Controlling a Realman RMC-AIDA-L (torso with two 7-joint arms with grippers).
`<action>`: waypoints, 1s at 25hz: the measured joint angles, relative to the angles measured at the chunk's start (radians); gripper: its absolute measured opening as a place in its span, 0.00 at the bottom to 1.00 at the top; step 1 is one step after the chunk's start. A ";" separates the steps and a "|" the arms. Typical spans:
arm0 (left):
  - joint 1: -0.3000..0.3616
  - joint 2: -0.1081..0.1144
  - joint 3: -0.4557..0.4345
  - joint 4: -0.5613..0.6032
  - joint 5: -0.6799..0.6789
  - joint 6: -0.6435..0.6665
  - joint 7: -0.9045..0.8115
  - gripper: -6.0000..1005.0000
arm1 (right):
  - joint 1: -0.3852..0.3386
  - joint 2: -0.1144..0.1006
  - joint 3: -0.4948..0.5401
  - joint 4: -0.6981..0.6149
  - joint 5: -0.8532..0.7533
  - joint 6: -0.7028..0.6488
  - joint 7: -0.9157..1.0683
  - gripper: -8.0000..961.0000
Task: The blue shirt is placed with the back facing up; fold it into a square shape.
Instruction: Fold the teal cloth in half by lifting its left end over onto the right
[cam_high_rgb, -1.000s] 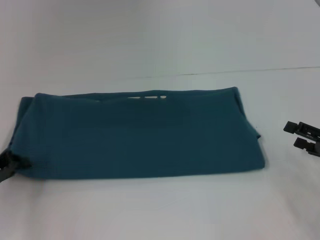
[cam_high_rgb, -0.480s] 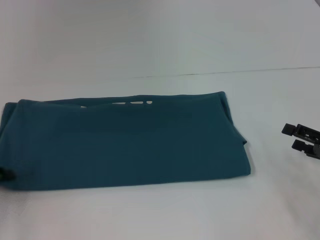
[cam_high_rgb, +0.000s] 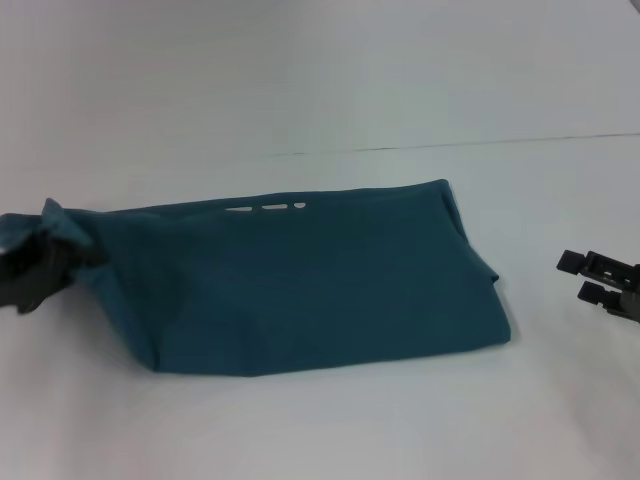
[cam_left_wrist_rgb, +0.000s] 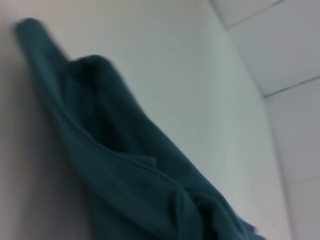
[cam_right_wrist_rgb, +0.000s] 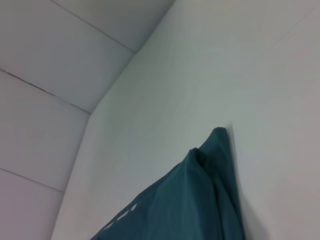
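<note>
plain dark teal-blue shirt (cam_high_rgb: 300, 285), black grippers, white table (cam_high_rgb: 400, 90)

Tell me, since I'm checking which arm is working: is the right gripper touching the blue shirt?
No. In the head view the right gripper sits apart from the blue shirt, with bare table between.

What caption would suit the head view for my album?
Left gripper lifts one end of the folded blue shirt off the white table; right gripper waits beside it.

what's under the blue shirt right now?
Only the white table shows around the blue shirt. Its left end is bunched up at the left gripper; anything beneath the fabric is covered. Right gripper sits apart, open.
</note>
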 joint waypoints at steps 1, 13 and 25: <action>-0.014 0.002 0.001 0.000 -0.005 0.010 -0.012 0.03 | 0.002 0.000 0.000 0.000 -0.005 0.000 0.000 0.95; -0.227 -0.004 0.041 0.000 -0.031 0.055 -0.059 0.03 | 0.011 0.009 0.000 0.006 -0.016 0.003 -0.010 0.95; -0.360 -0.081 0.258 -0.008 -0.099 -0.048 -0.059 0.03 | 0.008 0.008 0.000 0.016 -0.016 0.004 -0.011 0.95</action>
